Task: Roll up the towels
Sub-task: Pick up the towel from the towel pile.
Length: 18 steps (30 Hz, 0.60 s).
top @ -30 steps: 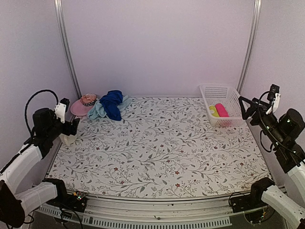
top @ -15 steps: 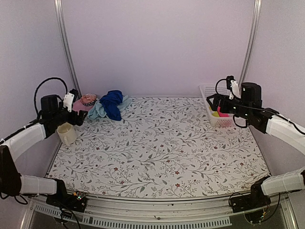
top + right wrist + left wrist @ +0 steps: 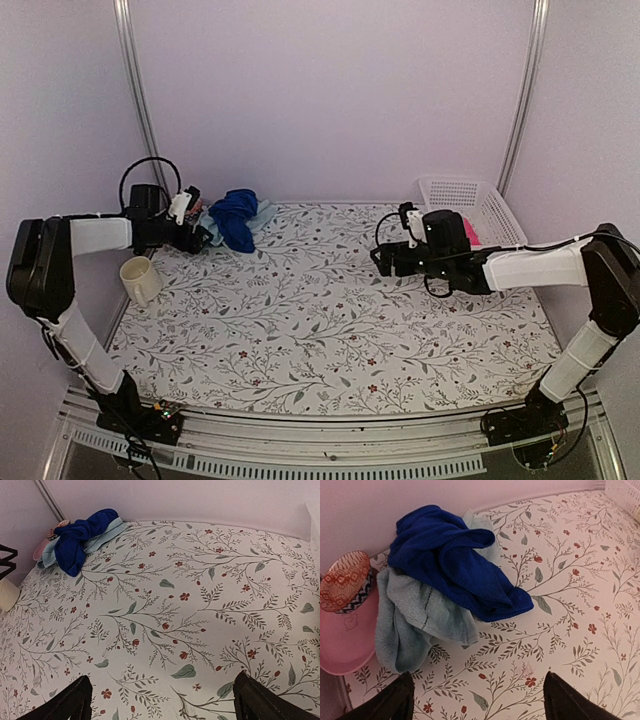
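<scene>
Towels: 2, heaped together in the far left corner of the worktop; neither is rolled yet.
Dark blue towel: 1, crumpled and lying across the pale one, so it likely has to come off first.
Pale blue towel: 1, bunched underneath, one edge lying over the rim of the plate.
Plate: 1, pink, touching the heap; no part of the job.
Left fingers: spread wide and gripping nothing, poised just short of the heap, apparently lined up to take a towel.
Right fingers: spread wide and empty, over the middle of the worktop, well apart from the towels; probably placed there because a towel can be laid flat on that bare stretch.
Cup: 1, at the left edge, beside the left arm.
Basket: 1, far right corner, probably meant for finished rolls.
</scene>
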Tool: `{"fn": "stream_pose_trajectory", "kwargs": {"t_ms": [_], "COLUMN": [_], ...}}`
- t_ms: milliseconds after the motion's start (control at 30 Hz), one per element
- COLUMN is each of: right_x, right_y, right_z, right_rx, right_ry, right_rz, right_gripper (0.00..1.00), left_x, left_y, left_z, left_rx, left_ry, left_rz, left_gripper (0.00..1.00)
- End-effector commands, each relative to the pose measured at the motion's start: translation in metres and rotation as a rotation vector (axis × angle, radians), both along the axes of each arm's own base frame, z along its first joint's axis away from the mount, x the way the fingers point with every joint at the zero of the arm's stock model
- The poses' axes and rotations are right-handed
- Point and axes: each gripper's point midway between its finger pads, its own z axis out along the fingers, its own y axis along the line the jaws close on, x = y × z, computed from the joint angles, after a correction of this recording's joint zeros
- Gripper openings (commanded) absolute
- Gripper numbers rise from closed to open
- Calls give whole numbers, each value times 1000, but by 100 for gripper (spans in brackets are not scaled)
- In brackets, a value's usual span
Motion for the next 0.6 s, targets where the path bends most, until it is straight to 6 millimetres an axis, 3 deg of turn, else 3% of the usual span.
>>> {"fn": "stream_pose_trajectory", "kwargs": {"t_ms": [0,267,333,567], "right_x": [-6,-9,-8,-5], "right_y": [21,32,32,29], "right_z": [6,-11,-19,-26], "right_rx": [34,70,58,32], "right_ry": [-130,-107,-97,-97], "right_rz": [76,122,120,102], "right_gripper": [99,99,99,99], "left_x": [14,77,90,124], "left_y": [-13,-2,-2,7], "left_z": [-13,-14,-31,-46], "left_rx": [9,76,85,142], "left_ry": [42,38,77,89], "left_rz": [-32,63,67,102], "left_gripper": [89,80,78,69]}}
